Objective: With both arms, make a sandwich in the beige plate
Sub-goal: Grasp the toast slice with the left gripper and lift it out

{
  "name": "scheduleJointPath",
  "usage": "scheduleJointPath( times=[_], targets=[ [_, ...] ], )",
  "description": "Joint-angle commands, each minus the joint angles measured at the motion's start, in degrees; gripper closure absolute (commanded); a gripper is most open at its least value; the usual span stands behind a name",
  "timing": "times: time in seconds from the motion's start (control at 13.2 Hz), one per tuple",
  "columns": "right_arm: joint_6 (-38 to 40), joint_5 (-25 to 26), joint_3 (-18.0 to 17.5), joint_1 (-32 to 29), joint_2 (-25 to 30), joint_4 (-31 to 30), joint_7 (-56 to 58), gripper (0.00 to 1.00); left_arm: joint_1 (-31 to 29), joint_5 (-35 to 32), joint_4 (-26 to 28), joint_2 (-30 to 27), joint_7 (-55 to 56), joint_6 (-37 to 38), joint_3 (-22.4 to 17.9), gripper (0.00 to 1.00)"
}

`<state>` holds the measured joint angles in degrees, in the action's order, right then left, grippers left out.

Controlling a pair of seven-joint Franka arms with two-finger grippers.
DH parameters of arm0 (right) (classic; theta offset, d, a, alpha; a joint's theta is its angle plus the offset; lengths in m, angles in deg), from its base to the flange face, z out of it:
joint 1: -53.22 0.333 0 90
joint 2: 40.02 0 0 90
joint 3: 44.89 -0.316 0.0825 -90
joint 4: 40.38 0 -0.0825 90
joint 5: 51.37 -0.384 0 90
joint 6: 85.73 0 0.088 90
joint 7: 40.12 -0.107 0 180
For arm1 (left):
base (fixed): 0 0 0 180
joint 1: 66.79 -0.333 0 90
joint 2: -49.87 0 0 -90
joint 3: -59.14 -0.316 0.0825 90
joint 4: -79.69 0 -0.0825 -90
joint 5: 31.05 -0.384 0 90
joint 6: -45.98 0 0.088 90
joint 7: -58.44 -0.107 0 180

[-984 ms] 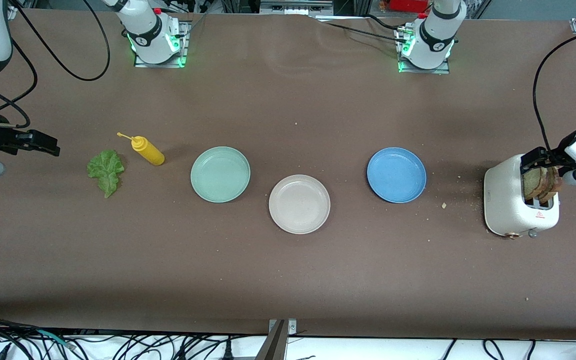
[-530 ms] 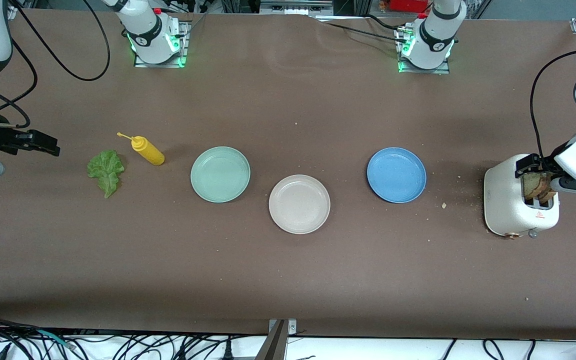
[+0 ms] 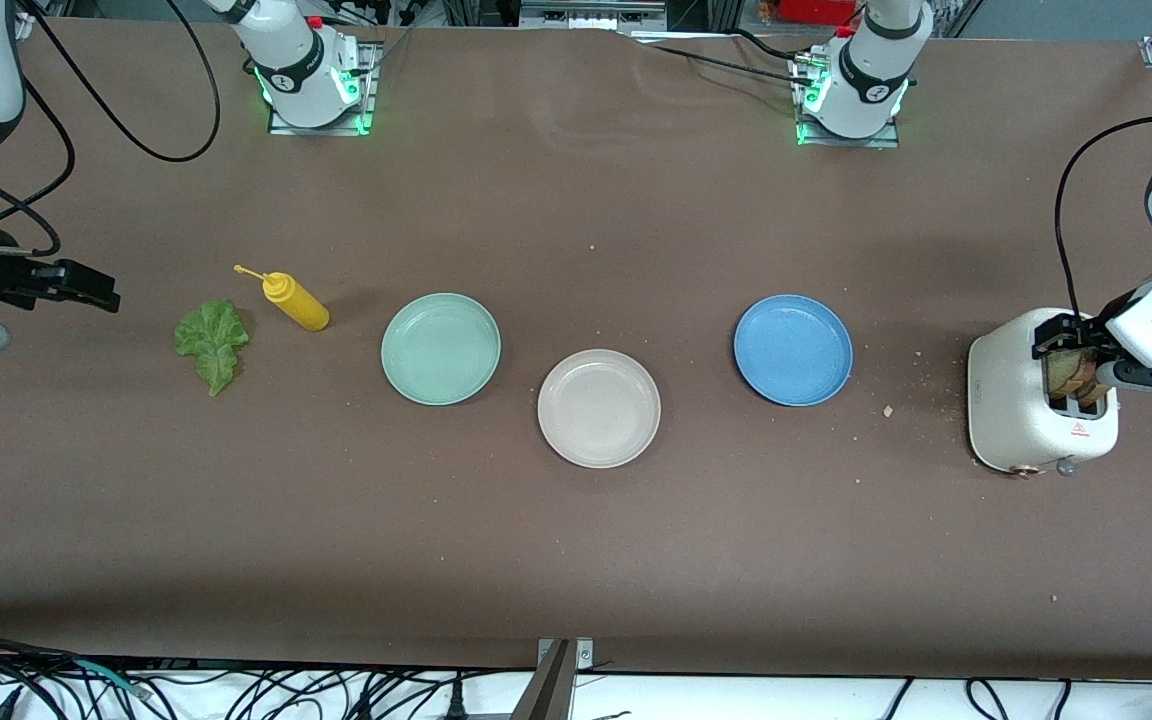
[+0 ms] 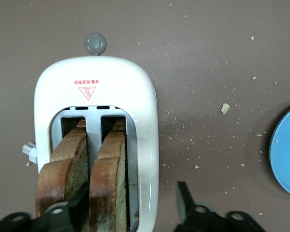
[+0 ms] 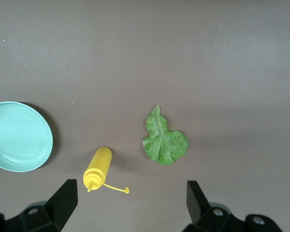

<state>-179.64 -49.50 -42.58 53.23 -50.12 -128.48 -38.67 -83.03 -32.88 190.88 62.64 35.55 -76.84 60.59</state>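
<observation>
Over the toaster (image 3: 1036, 405), the left gripper (image 4: 135, 208) straddles one bread slice (image 4: 108, 181), fingers not yet pinching; a crooked pull could jam it. Right gripper (image 5: 130, 200) waits spread above the lettuce (image 5: 163, 142) (beige plate (image 3: 599, 408) bare mid-table).

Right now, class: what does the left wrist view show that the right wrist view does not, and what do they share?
Only the left wrist view: the white toaster with two bread slices in its slots, crumbs, an edge of the blue plate, and the left pincer with one finger between the slices.

Only the right wrist view: the lettuce leaf, the yellow squeeze bottle, the mint green plate, and the open right pincer.

Both: the brown table.
</observation>
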Motion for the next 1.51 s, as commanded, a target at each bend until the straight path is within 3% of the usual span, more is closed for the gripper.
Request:
scheduleJointPath(
  times=[0.0, 0.08, 0.38, 0.91, 1.21, 1.44],
  targets=[
    [-0.22, -1.16, -0.03, -0.27, 0.61, -0.58, -0.40, 0.00, -0.81, -1.24, 0.44, -0.29, -2.94, 0.30, 0.31, 0.89],
    [-0.22, -1.16, -0.03, -0.27, 0.61, -0.58, -0.49, 0.00, -1.16, -1.24, 0.44, -0.29, -4.87, 0.91, 0.31, 1.00],
    [-0.22, -1.16, -0.03, -0.27, 0.61, -0.58, -0.40, 0.00, -1.86, -1.24, -1.57, -0.91, -10.42, 3.63, 0.22, 1.00],
    [-0.22, -1.16, -0.03, -0.27, 0.61, -0.58, -0.40, 0.00, -0.38, -1.16, -22.21, -0.21, -10.78, 30.86, 0.57, 1.00],
    [-0.22, -1.16, 0.32, -0.27, 0.61, -0.58, -0.40, 0.00, 4.19, 0.25, -24.26, 0.23, -4.11, 35.71, 0.66, 1.00],
    [-0.22, -1.25, 0.32, -0.27, 0.52, -0.58, -0.40, 0.00, 6.91, 10.93, -24.35, 0.76, 1.59, 37.30, 0.66, 1.00]
  ],
)
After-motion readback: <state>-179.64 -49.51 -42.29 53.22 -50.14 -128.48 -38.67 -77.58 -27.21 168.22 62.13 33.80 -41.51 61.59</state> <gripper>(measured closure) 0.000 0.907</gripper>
